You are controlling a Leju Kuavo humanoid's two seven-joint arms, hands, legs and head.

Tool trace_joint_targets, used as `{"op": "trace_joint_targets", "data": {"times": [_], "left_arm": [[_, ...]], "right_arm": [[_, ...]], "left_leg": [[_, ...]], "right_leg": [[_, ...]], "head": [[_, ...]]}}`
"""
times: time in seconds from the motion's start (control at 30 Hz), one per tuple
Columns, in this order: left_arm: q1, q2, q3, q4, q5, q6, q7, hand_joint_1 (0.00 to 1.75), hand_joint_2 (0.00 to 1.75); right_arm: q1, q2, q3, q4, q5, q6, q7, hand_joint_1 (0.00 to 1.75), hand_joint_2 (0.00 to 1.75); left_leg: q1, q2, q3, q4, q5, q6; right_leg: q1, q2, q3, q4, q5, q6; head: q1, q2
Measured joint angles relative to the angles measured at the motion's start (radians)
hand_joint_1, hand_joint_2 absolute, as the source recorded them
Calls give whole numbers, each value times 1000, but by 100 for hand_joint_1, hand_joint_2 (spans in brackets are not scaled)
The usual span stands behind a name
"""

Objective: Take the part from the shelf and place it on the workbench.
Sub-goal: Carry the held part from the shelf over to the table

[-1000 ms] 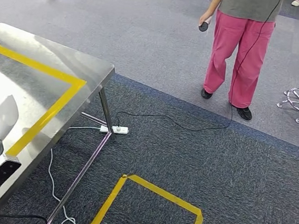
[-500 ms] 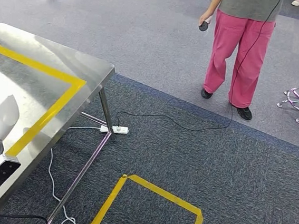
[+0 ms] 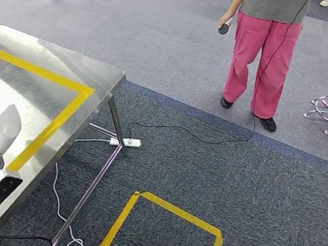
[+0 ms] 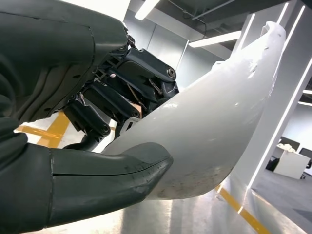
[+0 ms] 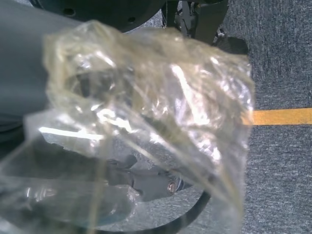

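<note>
One white part [image 4: 221,122] gripped by left hand [image 4: 92,122] fingers; right hand unclear.

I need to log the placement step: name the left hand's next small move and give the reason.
Probably lower the white part onto the workbench and then let go. The left hand grips it between thumb and fingers, and it hangs over the steel top near the yellow tape, apparently not yet set down.

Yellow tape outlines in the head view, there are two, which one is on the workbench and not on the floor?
The yellow outline on the left, taped across the steel workbench. The other outline lies on the dark carpet below.
</note>
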Motion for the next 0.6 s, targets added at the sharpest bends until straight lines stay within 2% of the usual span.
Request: {"op": "trace_joint_targets", "data": {"times": [0.07,0.17,0.23,0.3,0.33,0.37,0.43,0.47,0.5,0.53,0.6], "left_arm": [[0,0,0,0,6,-2,-2,175,175],[-1,1,0,0,17,-8,-6,175,175],[-2,2,1,0,17,-7,-7,175,175],[-3,2,2,0,18,-5,-7,175,175],[-5,2,3,0,18,-4,-7,175,175],[-6,1,3,0,17,-2,-8,175,175],[-7,0,3,0,16,1,-8,175,175],[-7,-1,2,0,15,2,-8,175,175],[-7,-2,2,0,13,2,-8,175,175],[-7,-3,2,0,12,2,-8,175,175],[-7,-4,1,0,9,2,-8,175,175]], "right_arm": [[0,0,0,0,-1,0,0,0,0],[-1,0,1,0,-6,0,0,0,0],[-2,0,1,0,-8,-1,0,0,0],[-3,0,1,0,-9,-1,0,0,0],[-4,0,1,0,-9,-1,0,0,0],[-4,0,2,0,-10,-1,0,0,0],[-3,0,2,0,-11,0,0,0,0],[-1,0,3,0,-11,0,0,0,0],[1,0,3,0,-12,0,0,0,0],[3,0,3,0,-12,0,0,0,0],[3,0,4,0,-12,0,0,0,0]], "left_leg": [[0,0,0,0,0,0],[-3,0,-5,6,-2,8],[-4,-2,-8,3,-3,18],[2,-6,-5,-5,2,28],[5,-9,-3,-8,6,32],[7,-11,-4,-9,10,34],[7,-19,-11,-8,15,34],[7,-23,-15,-7,18,32],[7,-27,-16,-6,19,30],[9,-30,-17,-5,20,27],[12,-36,-17,-1,19,19]], "right_leg": [[0,0,0,0,0,0],[-3,-3,-1,-1,5,5],[-5,-5,-1,7,14,14],[-7,13,-12,29,4,24],[-9,31,-25,56,-19,27],[-11,51,-48,104,-55,28],[-13,73,-104,238,-131,29],[-14,76,-124,289,-153,31],[-15,76,-127,304,-156,33],[-16,76,-109,275,-138,35],[-20,78,-31,133,-78,39]], "head": [[0,0],[-1,0],[-1,0],[0,0],[1,0],[3,0],[4,0],[4,0],[4,0],[4,0],[5,0]]}}
